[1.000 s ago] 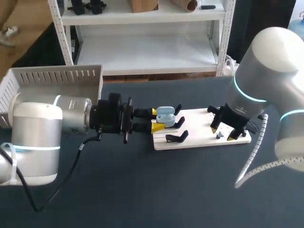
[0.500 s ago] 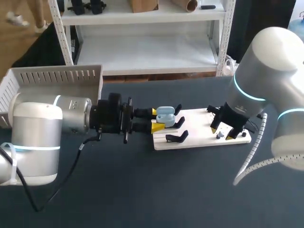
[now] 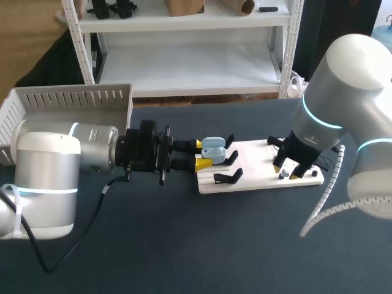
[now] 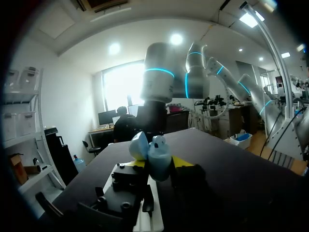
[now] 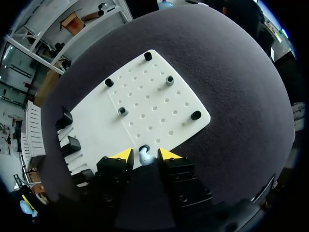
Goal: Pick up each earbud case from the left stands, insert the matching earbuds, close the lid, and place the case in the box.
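Dark tabletop (image 3: 184, 245) carries 1 white perforated board (image 3: 257, 160). Left gripper (image 3: 203, 155) clamps 1 pale-blue earbud case (image 3: 214, 147), lid open, over the board's end. Right gripper (image 5: 145, 154), fingers (image 5: 122, 155) narrowly parted, straddles 1 pale earbud (image 5: 147, 157), apparently without contact.

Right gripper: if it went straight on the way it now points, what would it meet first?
Probably the pale blue earbud, seated at the edge of the white board between the right gripper's open jaws; the board lies just beyond. Depth is hard to judge.
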You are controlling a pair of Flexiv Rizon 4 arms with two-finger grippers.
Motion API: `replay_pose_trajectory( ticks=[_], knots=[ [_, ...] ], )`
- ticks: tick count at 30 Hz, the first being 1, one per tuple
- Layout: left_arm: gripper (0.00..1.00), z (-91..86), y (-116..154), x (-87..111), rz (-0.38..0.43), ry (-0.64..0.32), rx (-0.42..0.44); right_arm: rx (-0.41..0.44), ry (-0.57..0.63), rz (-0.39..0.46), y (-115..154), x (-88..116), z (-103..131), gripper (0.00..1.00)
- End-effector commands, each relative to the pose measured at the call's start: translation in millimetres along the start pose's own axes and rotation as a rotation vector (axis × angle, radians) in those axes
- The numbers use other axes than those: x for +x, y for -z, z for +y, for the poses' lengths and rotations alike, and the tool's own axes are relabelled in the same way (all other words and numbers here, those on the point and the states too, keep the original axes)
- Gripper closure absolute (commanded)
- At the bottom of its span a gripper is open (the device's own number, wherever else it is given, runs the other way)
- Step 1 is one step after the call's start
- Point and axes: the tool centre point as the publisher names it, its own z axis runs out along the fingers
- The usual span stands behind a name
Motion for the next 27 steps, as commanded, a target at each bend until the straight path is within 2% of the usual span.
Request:
replay_pose_trajectory(
  ticks=[1,9,13,17,27],
  knots=[
    [1.00,0.1,-0.3,0.4,-0.001,-0.001,-0.002,0.005,0.002,0.003,-1.8,-1.0,0.9,0.71],
    [1.00,0.1,-0.3,0.4,-0.001,-0.001,-0.002,0.009,0.003,0.009,-3.1,-0.3,-0.6,0.69],
    [1.00,0.1,-0.3,0.4,-0.001,-0.001,-0.002,0.010,0.005,0.009,-3.3,-0.5,-0.8,0.71],
    [1.00,0.1,-0.3,0.4,-0.001,-0.001,-0.002,0.010,0.005,0.010,-3.4,-0.7,-0.9,1.00],
    [1.00,0.1,-0.3,0.4,-0.001,-0.001,-0.002,0.010,0.011,0.005,2.5,-0.6,-1.7,1.00]
  ],
)
